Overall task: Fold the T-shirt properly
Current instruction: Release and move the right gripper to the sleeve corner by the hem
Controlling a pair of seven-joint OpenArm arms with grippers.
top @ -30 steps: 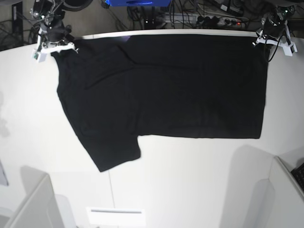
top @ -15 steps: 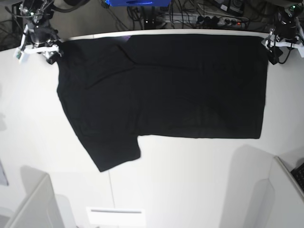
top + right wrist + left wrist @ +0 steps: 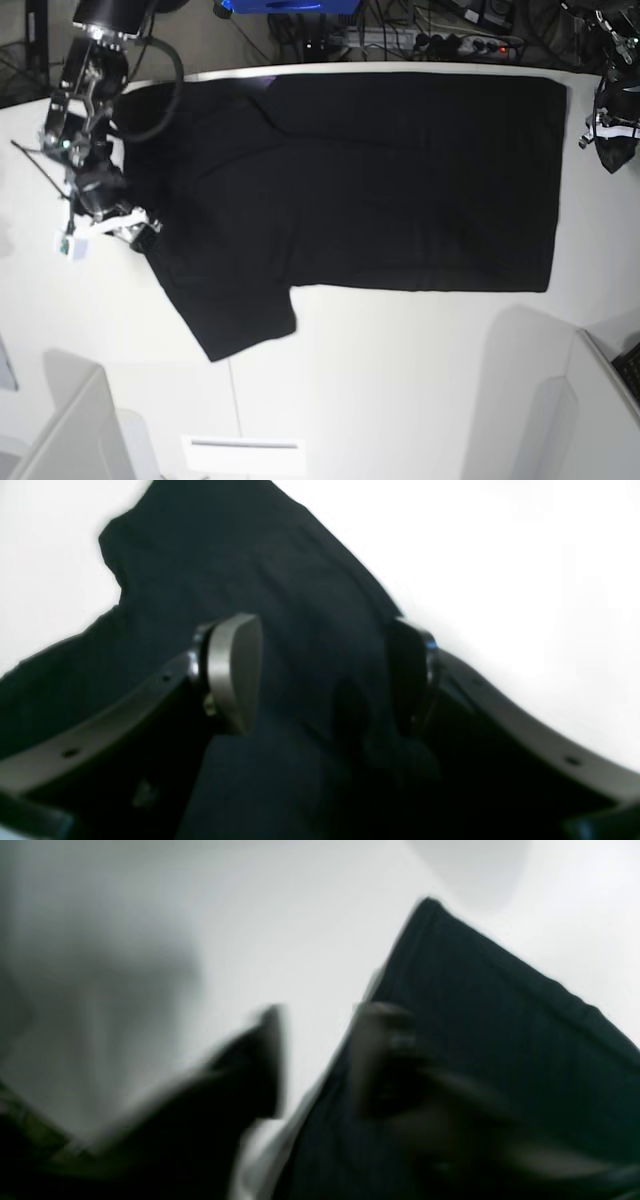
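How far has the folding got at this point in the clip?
Done: the T-shirt lies on the table with its far side folded in, plain side up, one sleeve sticking out toward the near edge. In hand: the right tool stands open over the shirt's edge; the left tool sits just off the opposite edge, holding nothing visible. Left: every other fold; the near side is not turned over yet.

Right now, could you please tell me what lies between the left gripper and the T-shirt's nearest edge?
In the base view, only bare white table lies between the left gripper and the T-shirt.
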